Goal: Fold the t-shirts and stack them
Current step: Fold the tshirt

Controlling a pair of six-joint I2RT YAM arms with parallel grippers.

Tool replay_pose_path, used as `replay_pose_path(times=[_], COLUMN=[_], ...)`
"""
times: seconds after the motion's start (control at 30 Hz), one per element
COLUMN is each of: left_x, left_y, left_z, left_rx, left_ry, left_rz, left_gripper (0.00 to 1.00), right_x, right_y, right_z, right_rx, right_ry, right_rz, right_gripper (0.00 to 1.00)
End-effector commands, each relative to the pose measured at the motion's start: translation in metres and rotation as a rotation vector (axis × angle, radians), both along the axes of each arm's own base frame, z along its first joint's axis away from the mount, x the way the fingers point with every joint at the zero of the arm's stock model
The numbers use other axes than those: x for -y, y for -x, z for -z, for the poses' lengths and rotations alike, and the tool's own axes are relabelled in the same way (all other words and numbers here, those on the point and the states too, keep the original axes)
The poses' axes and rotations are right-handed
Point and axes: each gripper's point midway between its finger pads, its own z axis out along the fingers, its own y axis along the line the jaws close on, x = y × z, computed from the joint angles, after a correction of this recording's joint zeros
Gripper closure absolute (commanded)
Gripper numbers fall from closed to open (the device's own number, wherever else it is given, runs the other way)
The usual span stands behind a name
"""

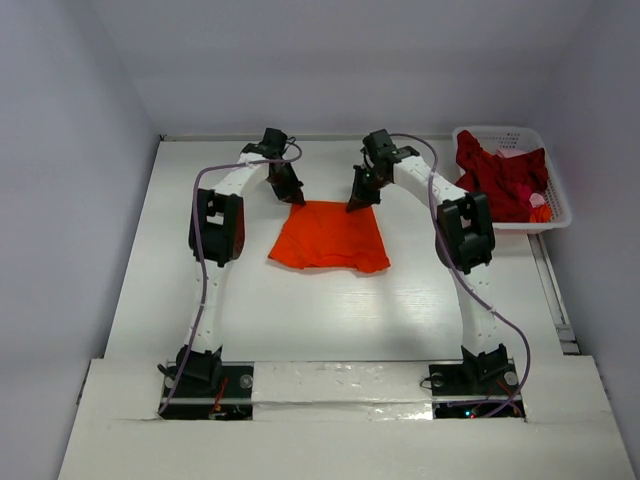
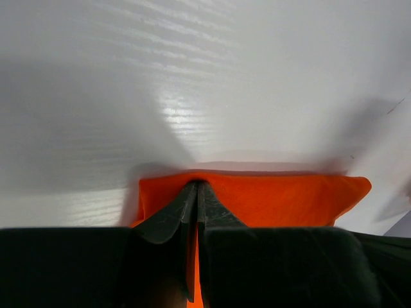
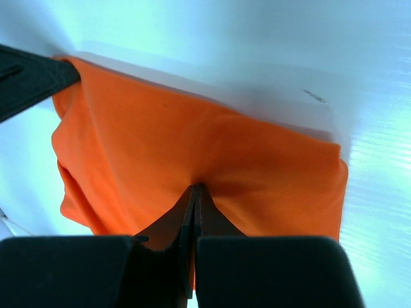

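A bright orange t-shirt (image 1: 330,236) lies folded into a rough rectangle on the white table, past the middle. My left gripper (image 1: 297,199) is shut on its far left corner, with orange cloth (image 2: 270,196) pinched between the jaws in the left wrist view. At the far right corner my right gripper (image 1: 355,205) is shut on the same shirt (image 3: 160,154), the cloth puckering at the fingertips. Dark red t-shirts (image 1: 500,178) lie heaped in the basket at the back right.
The white lattice basket (image 1: 560,205) stands at the table's far right edge, holding the red heap and a small orange-pink bit. Grey walls close in the table at the back and both sides. A taped strip (image 1: 340,380) runs between the arm bases.
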Motion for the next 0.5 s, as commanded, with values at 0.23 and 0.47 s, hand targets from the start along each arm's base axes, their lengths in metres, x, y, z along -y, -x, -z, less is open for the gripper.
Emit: replay_pose_path(times=[0.23,0.47], left_x=[-0.018,-0.021], left_y=[-0.015,-0.01], left_z=[-0.008,-0.055], left_rx=[0.021,0.11], left_ry=[-0.015,-0.003], left_rz=[-0.024,-0.022], left_gripper=[1.0,0.89], right_x=[-0.007,0.0], right_y=[-0.013,-0.022], right_z=[-0.016,-0.042], right_rx=[0.048,0.137], right_ry=[-0.023,0.013], right_rz=[-0.032,-0.044], right_gripper=[1.0,1.0])
